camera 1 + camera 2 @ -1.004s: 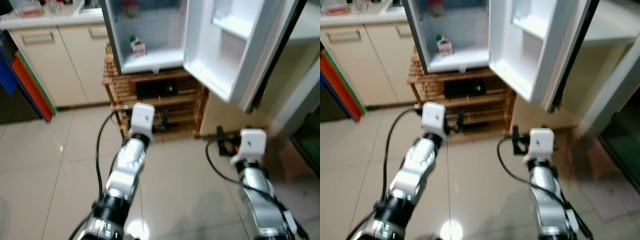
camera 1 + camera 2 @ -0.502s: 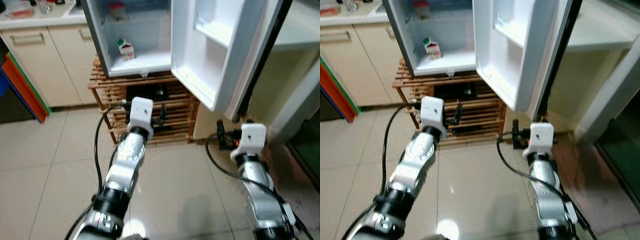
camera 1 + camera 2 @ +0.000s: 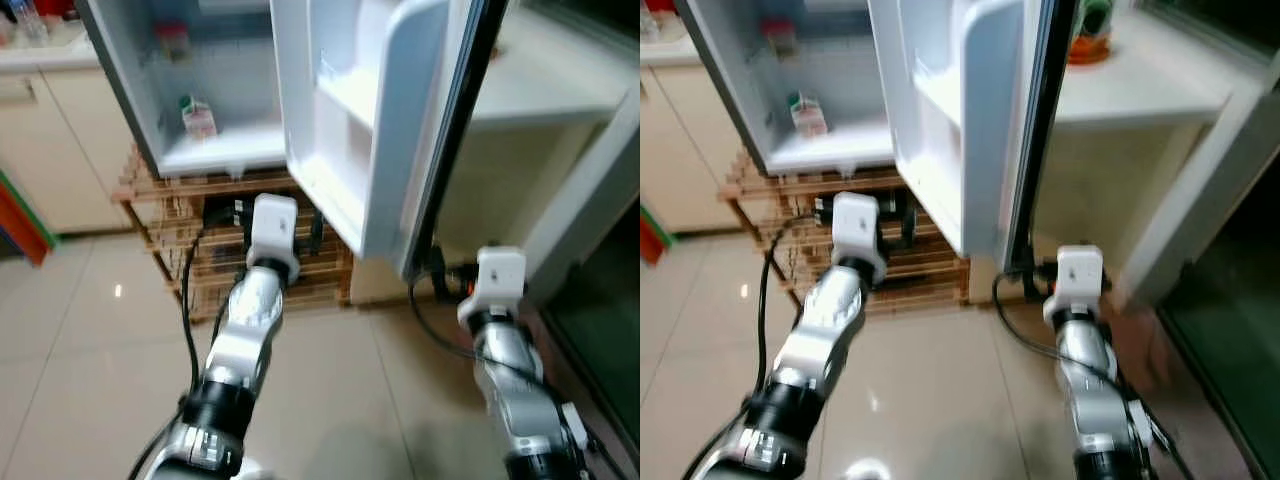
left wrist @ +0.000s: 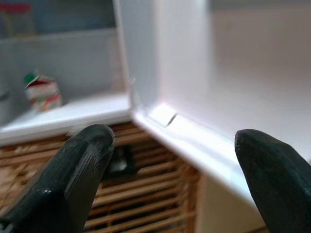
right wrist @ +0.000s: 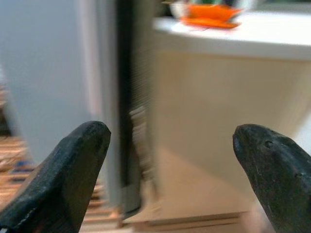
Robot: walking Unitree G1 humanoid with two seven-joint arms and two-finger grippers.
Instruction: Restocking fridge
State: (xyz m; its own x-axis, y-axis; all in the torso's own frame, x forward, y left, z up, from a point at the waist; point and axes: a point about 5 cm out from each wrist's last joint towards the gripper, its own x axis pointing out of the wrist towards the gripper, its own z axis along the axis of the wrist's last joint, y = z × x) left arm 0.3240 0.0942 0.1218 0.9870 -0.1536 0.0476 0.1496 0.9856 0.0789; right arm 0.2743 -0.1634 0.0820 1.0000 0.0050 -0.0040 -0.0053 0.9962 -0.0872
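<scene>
White fridge (image 3: 190, 110) stands open ahead; carton (image 3: 199, 118) on its lower shelf lies forward-left of left gripper (image 4: 170, 160), the nearer arm. Both grippers, right (image 5: 170, 165) included, hang spread, empty.

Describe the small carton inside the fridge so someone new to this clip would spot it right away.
Start at the open white fridge standing on the slatted wooden rack. On its bottom shelf, toward the robot's left, stands the small carton. It has a gabled top with green on it, unlike the red-lidded container on the shelf above.
</scene>
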